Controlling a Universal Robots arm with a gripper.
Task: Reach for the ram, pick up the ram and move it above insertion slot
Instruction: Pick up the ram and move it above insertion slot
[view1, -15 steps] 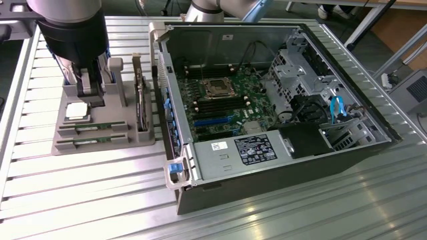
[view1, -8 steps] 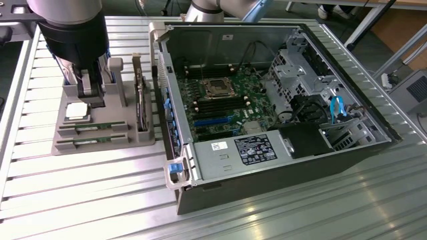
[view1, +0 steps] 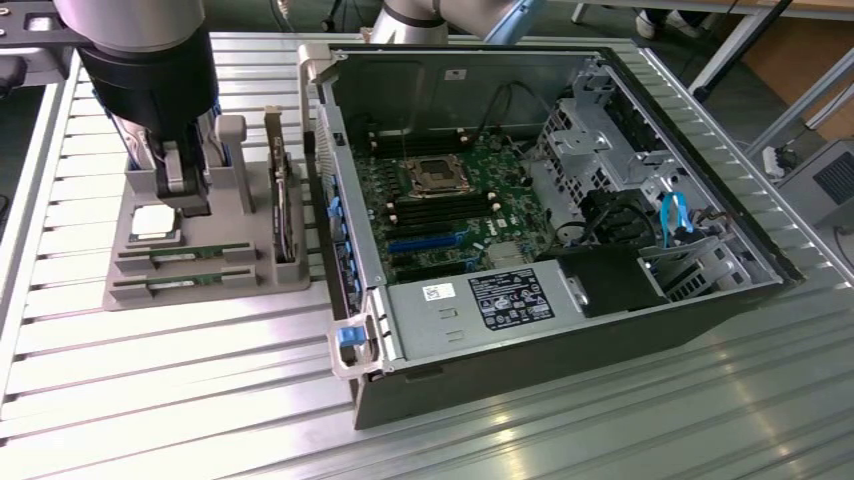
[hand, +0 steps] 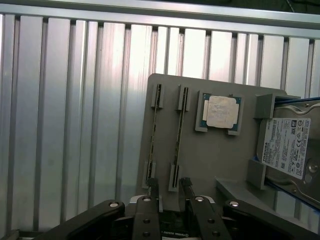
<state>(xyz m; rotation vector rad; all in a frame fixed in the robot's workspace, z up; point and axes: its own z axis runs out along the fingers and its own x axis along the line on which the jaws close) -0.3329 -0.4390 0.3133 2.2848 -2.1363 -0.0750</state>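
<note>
Over the gray holder (hand: 210, 160) on the worktop (view1: 160, 380), the claw (hand: 169, 194) hangs partly open, apparently straddling the line of the ram (hand: 178, 132), which stands edge-up in its slots for pinching.

The robot's dark gripper (view1: 183, 200) hangs low over a flat grey plastic tray (view1: 287, 278) on the ribbed silver metal tabletop (view1: 174, 380), where two thin green ram strips (view1: 183, 255) sit in slots, beside a big open black computer case (view1: 534, 362).
</note>
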